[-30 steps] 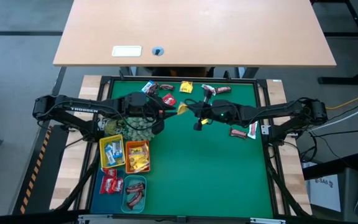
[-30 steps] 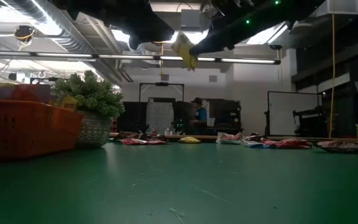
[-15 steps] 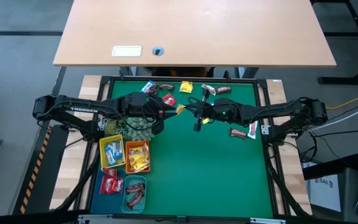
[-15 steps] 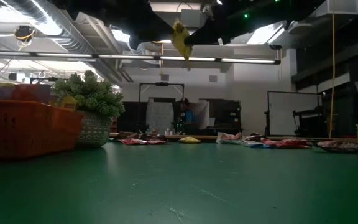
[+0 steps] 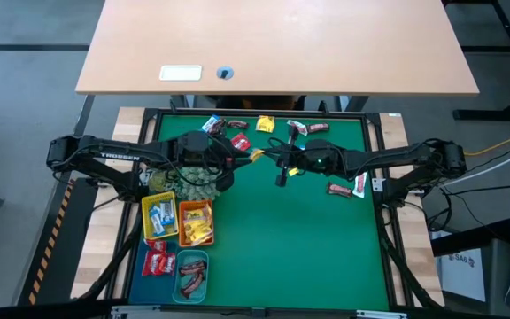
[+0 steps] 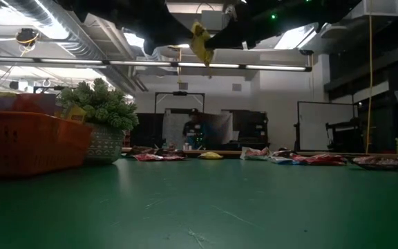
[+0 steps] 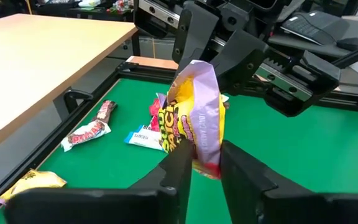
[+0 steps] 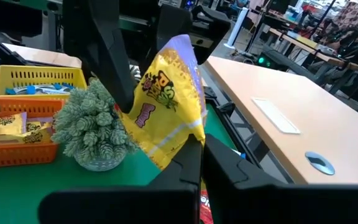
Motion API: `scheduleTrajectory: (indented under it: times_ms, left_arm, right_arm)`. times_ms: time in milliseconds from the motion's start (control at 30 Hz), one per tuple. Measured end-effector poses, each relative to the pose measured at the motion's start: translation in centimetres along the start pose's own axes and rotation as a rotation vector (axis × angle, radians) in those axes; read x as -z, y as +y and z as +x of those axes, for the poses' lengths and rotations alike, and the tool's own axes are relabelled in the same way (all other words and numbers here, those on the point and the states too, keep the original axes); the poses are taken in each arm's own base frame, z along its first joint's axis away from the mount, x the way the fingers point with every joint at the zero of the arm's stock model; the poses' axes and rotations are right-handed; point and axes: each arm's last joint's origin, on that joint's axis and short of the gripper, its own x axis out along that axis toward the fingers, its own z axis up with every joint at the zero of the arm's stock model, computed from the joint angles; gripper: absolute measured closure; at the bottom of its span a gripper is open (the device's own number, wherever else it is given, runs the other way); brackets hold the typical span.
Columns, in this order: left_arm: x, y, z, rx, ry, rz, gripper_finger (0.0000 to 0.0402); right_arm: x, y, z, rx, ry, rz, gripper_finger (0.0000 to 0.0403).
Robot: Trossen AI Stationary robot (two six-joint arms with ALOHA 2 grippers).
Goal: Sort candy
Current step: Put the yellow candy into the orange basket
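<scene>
A yellow square candy packet with a purple edge hangs high above the green table between my two grippers, also seen in the low view. My left gripper reaches in from the table's left and is closing on it. My right gripper reaches in from the right and is shut on the same packet. Loose candy lies along the far edge and at the right. Sorted candy fills the small trays at the near left. My left gripper is closing its two fingers around the yellow packet's lower end, coming level from the table's left. The packet stands up from the fingers, lifted clear of the table. My right gripper pinches a lower corner of the packet between its two fingers, coming level from the table's right. The rest of the packet stands above the fingers, clear of the table.
A grey-green spiky plant ball in a pot stands under the left arm. The yellow tray, orange tray and teal tray sit at the near left. The table's middle and near right show bare green. A person moves in the room beyond.
My right gripper has carried the yellow packet up and a little toward the table's left, bringing it to the left gripper. The packet now sits higher and closer to the left arm than a second ago.
</scene>
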Motion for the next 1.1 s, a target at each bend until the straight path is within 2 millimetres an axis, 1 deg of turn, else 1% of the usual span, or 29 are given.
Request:
scheduleTrajectory:
  times_ms: [267, 500, 567, 667, 900, 1000, 1100]
  left_arm:
    - [0.01, 0.00, 0.00, 0.000, 0.001, 0.000, 0.0392]
    - [0.01, 0.00, 0.00, 0.000, 0.001, 0.000, 0.0397]
    - [0.01, 0.00, 0.00, 0.000, 0.001, 0.000, 0.0398]
    - [0.00, 0.02, 0.00, -0.003, 0.000, 0.000, 0.0400]
    - [-0.01, 0.02, 0.00, -0.004, -0.001, 0.000, 0.0400]
    - [-0.01, -0.06, 0.00, -0.001, -0.001, 0.001, 0.0401]
    - [0.02, -0.25, -0.02, 0.005, 0.000, 0.003, 0.0401]
  right_arm:
    - [0.01, 0.01, 0.00, -0.004, -0.001, 0.003, 0.0393]
    - [0.08, 0.04, 0.00, -0.008, 0.006, 0.008, 0.0393]
    - [0.07, 0.04, 0.00, -0.008, 0.006, 0.022, 0.0387]
    - [0.07, 0.04, 0.00, -0.009, 0.006, 0.048, 0.0359]
    - [0.06, 0.08, -0.01, -0.015, 0.005, 0.052, 0.0257]
    - [0.13, 0.09, -0.01, -0.016, 0.011, 0.050, 0.0230]
    - [0.28, 0.14, -0.01, -0.019, 0.027, 0.046, 0.0215]
